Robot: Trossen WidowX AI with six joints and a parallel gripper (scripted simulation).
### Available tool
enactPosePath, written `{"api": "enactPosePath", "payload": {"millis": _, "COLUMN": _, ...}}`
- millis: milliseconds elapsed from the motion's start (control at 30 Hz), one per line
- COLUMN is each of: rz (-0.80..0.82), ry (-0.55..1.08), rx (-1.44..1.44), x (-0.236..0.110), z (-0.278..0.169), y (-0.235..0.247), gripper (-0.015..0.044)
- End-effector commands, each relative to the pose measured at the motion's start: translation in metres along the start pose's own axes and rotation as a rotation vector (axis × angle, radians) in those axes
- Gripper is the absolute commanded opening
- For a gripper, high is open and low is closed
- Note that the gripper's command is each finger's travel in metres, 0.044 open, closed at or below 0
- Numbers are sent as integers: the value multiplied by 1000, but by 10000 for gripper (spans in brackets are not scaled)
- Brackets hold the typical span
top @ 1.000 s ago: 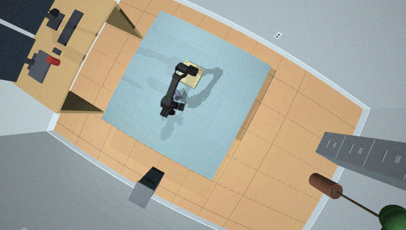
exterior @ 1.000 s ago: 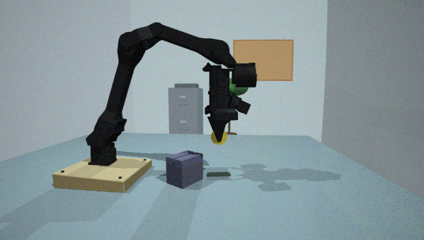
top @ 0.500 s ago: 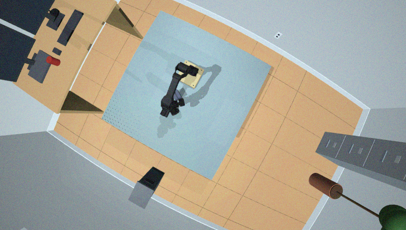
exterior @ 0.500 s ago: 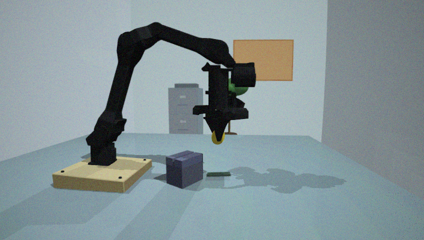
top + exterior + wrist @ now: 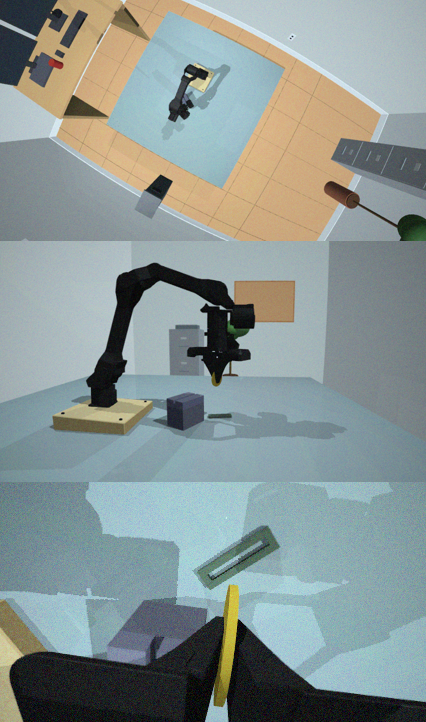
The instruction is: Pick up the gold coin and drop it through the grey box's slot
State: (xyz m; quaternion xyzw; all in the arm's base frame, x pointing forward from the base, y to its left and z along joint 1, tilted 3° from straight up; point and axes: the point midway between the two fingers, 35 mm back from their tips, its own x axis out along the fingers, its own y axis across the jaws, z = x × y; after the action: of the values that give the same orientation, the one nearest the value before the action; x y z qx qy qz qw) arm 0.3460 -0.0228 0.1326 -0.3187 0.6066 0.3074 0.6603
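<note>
My gripper [image 5: 215, 375] [image 5: 225, 626] is shut on the thin gold coin [image 5: 215, 381] [image 5: 231, 601] and holds it on edge, high above the table. The closed grey box [image 5: 185, 411] [image 5: 161, 626] stands below and to the left of the gripper, and the slot [image 5: 187, 396] runs along its lid. The dark-green holder [image 5: 219, 415] [image 5: 235, 553] lies empty on the table just right of the box, almost under the gripper. In the overhead view the arm hides the coin and most of the box [image 5: 186, 98].
The arm's tan base plate [image 5: 101, 419] [image 5: 204, 84] [image 5: 10, 632] sits left of the box. The light-blue table top [image 5: 299, 426] extends around. A filing cabinet [image 5: 184, 350] and an orange board [image 5: 264, 300] stand far behind.
</note>
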Motion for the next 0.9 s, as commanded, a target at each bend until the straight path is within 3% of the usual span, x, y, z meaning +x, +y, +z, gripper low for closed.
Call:
{"api": "enactPosePath", "payload": {"millis": 0, "rz": -3, "ry": -4, "rx": -3, "x": -2, "z": -8, "y": 2, "gripper": 0}}
{"api": "enactPosePath", "payload": {"millis": 867, "rz": -1, "ry": 1, "rx": -3, "x": -2, "z": -69, "y": 31, "gripper": 0}}
